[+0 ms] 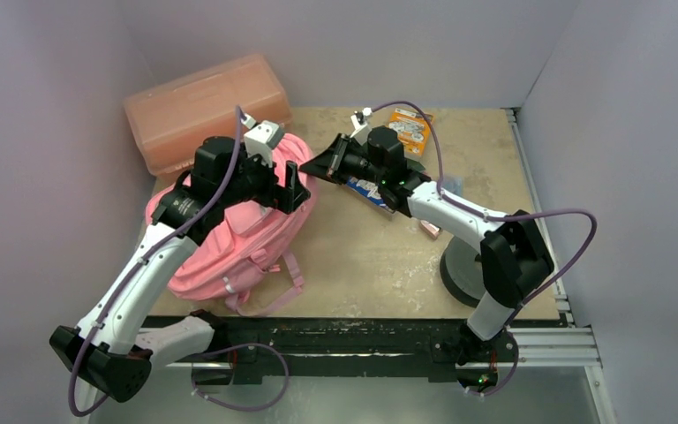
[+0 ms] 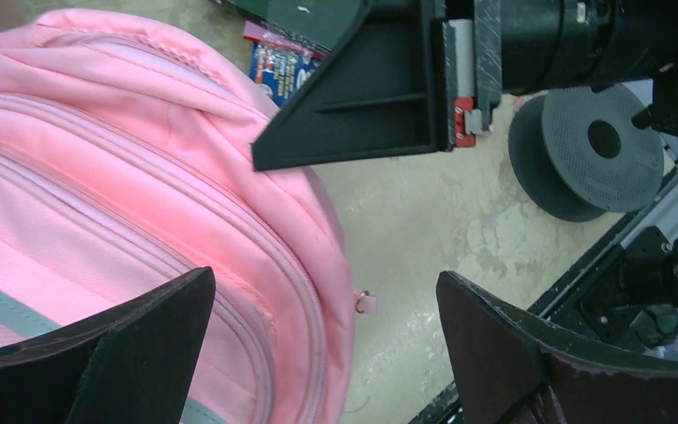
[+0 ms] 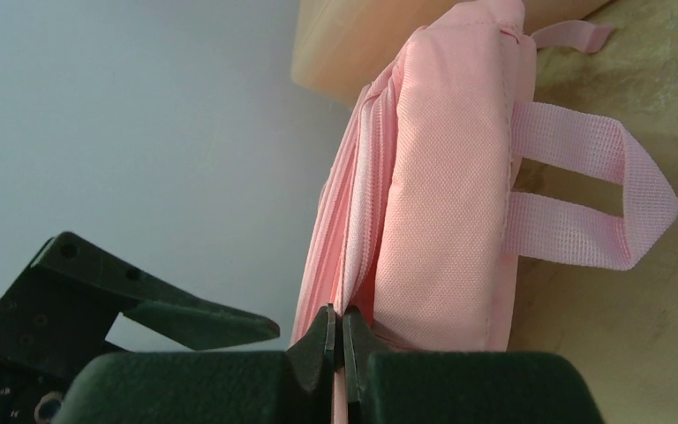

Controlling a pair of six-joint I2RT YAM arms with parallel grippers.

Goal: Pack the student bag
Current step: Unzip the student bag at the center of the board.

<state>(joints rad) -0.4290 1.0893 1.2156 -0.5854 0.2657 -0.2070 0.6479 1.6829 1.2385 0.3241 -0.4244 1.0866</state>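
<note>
White-walled cell, beige tabletop (image 1: 362, 256). The student bag (image 1: 229, 243) lies flat on the left side of it, top end toward the middle. A salmon box (image 1: 203, 106) sits against the back wall behind it.

Right gripper (image 3: 342, 340) is fully closed at the bag's top edge, with a sliver of pink showing between the fingers. I read that as a pinch on the zip line or its fabric, but I can't tell if it's the pull itself. Left gripper (image 2: 327, 353) is wide open with nothing in it, hovering just over the bag's top corner.

Risks as I see them:
- The pinch is thin and on soft cloth, so a pull along the zip could slip off.
- Nothing pins the bag down, so a right-arm pull may drag the whole bag instead of opening it.
- The two grippers are very near each other. If the left one comes down to brace, it could clip the right wrist.
- The top handle (image 3: 583, 185) loops out near the pinch and could snag.

Pose: the left arm comes up from its base, elbow bent, with the wrist over the bag and fingers pointing mostly forward toward the right gripper. The right arm is stretched low and leftward across the tabletop, gripper about level and aimed at the bag's top. An orange packet (image 1: 409, 131) lies behind it.
</note>
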